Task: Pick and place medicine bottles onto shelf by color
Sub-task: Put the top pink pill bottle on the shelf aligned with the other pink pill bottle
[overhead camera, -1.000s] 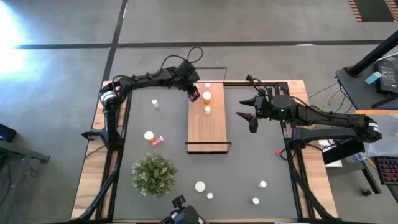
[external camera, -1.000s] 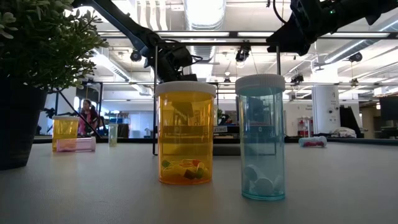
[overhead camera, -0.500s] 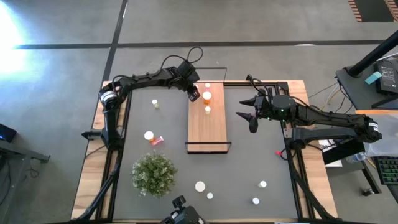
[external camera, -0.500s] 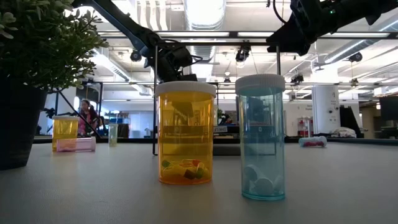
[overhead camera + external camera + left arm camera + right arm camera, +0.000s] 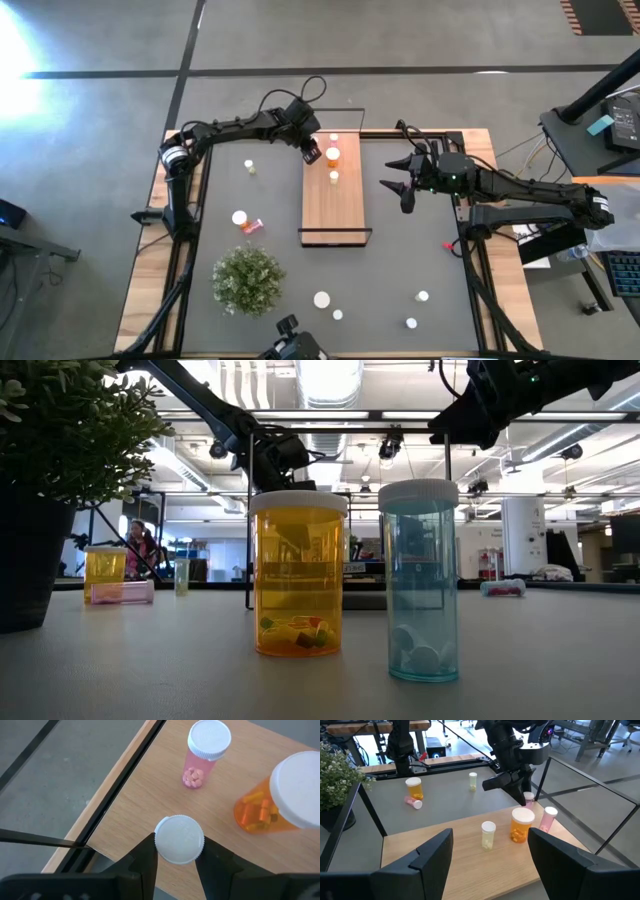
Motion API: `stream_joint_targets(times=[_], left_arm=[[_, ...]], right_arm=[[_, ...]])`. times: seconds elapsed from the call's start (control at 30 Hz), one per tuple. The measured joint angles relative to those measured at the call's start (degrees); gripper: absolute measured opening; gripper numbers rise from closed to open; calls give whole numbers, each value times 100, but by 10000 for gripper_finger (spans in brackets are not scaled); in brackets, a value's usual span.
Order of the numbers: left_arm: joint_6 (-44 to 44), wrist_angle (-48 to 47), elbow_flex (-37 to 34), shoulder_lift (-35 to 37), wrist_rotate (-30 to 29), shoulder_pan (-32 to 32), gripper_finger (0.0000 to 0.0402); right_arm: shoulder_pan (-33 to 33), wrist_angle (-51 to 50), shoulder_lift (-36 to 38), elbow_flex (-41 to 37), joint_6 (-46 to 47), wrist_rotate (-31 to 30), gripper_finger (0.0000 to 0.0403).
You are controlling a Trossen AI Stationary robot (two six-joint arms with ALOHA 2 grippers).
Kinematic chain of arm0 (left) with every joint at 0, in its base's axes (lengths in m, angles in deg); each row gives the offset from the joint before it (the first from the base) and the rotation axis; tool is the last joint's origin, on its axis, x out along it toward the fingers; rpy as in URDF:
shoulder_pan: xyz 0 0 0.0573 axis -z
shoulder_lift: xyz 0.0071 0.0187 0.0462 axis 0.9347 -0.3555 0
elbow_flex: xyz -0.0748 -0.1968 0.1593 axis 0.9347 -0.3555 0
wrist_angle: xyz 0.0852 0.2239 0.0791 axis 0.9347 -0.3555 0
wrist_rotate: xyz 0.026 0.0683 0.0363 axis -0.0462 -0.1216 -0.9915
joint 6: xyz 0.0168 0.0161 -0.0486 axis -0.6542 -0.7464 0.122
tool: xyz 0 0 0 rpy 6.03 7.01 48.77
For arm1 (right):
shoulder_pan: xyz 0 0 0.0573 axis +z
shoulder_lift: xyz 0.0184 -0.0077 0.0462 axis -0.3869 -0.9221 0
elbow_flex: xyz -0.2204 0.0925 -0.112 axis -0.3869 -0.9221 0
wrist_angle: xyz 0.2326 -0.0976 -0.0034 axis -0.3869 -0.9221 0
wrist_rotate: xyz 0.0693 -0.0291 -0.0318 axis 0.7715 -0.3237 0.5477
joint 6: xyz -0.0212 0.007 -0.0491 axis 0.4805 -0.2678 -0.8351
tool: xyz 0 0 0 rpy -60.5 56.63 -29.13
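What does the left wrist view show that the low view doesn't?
Only the left wrist view shows the left fingers closed on a white-capped bottle over the shelf, beside a pink bottle and an orange bottle. Only the low view shows a blue bottle, a big orange one close up, the plant and the room behind. Both show the wire frame at the shelf's end.

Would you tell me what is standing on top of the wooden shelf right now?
On the shelf stand a pink bottle, an orange bottle and a pale one. The left gripper holds a fourth; its cap hides the body.
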Motion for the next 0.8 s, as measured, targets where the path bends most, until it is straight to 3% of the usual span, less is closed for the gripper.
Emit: stream_joint_targets(times=[0.43,0.8], left_arm=[[13,119,0,0,0,0,107],[13,220,0,0,-2,0,168]], right_arm=[[0,0,0,0,0,0,249],[0,0,0,0,0,0,249]])
